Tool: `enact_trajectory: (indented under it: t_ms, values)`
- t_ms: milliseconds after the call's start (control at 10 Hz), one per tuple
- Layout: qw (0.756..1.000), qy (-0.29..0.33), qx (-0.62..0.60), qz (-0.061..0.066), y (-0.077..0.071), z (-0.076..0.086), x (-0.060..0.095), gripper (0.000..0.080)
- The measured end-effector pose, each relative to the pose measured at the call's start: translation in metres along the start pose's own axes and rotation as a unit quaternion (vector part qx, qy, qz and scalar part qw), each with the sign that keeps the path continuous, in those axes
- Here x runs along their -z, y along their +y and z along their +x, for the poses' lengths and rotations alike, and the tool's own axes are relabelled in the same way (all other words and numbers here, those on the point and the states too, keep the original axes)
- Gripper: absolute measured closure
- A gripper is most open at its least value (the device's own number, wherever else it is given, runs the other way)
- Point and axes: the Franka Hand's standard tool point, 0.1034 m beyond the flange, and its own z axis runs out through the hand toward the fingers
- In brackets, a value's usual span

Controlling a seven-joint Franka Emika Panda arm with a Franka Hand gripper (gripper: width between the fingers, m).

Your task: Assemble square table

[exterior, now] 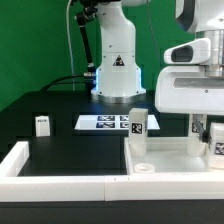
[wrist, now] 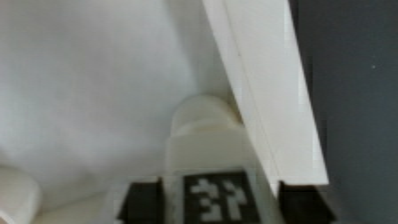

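The white square table top (exterior: pixel 172 158) lies at the exterior view's right, tray-like with a raised rim (wrist: pixel 260 90). One tagged white leg (exterior: pixel 138 122) stands upright on its far left corner. My gripper (exterior: pixel 208 134) hangs over the top's right side, shut on a second tagged leg (exterior: pixel 216 140). In the wrist view this leg (wrist: pixel 210 140) sits between my black fingers (wrist: pixel 143 202), tag facing the camera, its rounded end over the top's inner surface beside the rim. A third leg (exterior: pixel 42 125) lies alone on the black surface at the left.
The marker board (exterior: pixel 103 122) lies flat in front of the robot base (exterior: pixel 117 70). White wall bars (exterior: pixel 22 158) edge the black surface at the front and left. A green backdrop stands behind.
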Motion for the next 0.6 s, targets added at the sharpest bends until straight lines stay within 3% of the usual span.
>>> enact_trajectory:
  t_ms: [400,600]
  values:
    - [0.993,0.0,-0.118,0.001,-0.0005,-0.0003,0.0,0.0512]
    - [0.978,-0.003,-0.21,0.003,-0.0013,-0.0001,0.0001,0.0512]
